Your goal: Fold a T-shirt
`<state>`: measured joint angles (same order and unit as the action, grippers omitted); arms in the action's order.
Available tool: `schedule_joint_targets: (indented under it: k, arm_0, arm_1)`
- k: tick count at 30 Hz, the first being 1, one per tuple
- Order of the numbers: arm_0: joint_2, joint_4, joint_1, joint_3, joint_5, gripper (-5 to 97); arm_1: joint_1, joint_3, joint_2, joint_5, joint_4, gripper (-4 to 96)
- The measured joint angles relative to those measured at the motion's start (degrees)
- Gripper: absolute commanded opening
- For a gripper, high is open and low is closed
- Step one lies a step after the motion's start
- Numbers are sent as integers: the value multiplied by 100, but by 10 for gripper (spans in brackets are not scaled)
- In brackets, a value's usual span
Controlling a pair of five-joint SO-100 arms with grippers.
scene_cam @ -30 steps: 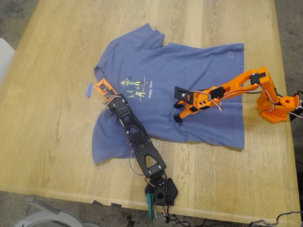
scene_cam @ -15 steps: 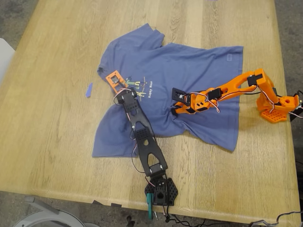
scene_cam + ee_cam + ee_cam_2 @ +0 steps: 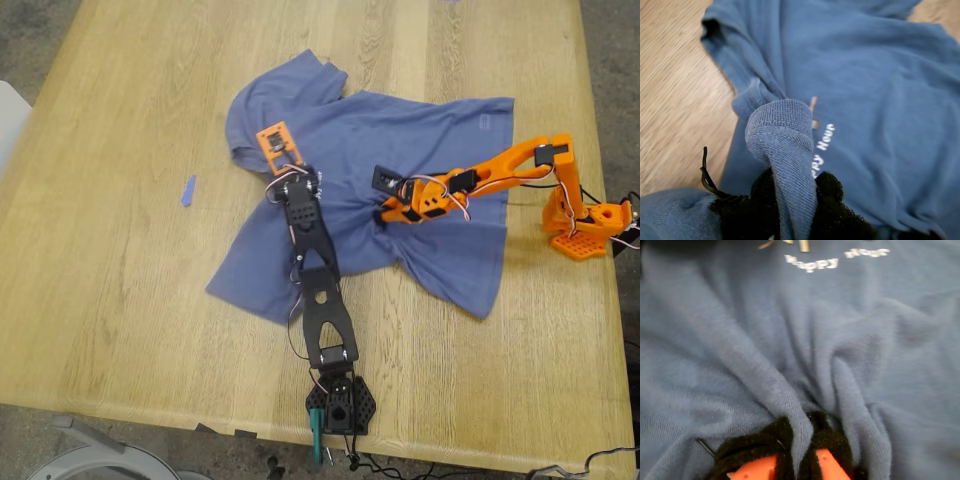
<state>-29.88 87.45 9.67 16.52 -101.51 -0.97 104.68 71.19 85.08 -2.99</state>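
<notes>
Bare table (image 3: 100, 260) lies wide at the exterior view's left, just a blue tape scrap (image 3: 187, 190) there. The T-shirt (image 3: 430, 140) sits bunched mid-table. My first gripper (image 3: 283, 163), on the black arm, pinches its ribbed collar (image 3: 782, 135); my second gripper (image 3: 383, 210), orange, clamps a fold of the body (image 3: 800, 425). Only the wrist views show lettering: the second wrist view reads "Happy Hour" (image 3: 835, 259).

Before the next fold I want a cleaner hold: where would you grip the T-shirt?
Probably the T-shirt at its flat hem corner, coming in from the exterior view's lower right; it lies on bare table, unbunched, unlike the middle.
</notes>
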Motion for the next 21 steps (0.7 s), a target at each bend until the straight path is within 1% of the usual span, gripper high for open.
schedule_joint_targets:
  k: [12, 21]
  arm_0:
    - [-290, 105, -1459, 0, 70, 2]
    - [-483, 290, -2558, 0, 70, 3]
  arm_1:
    - [-800, 79, 624, 0, 9, 0]
    - [-1266, 861, 1195, 0, -229, 0]
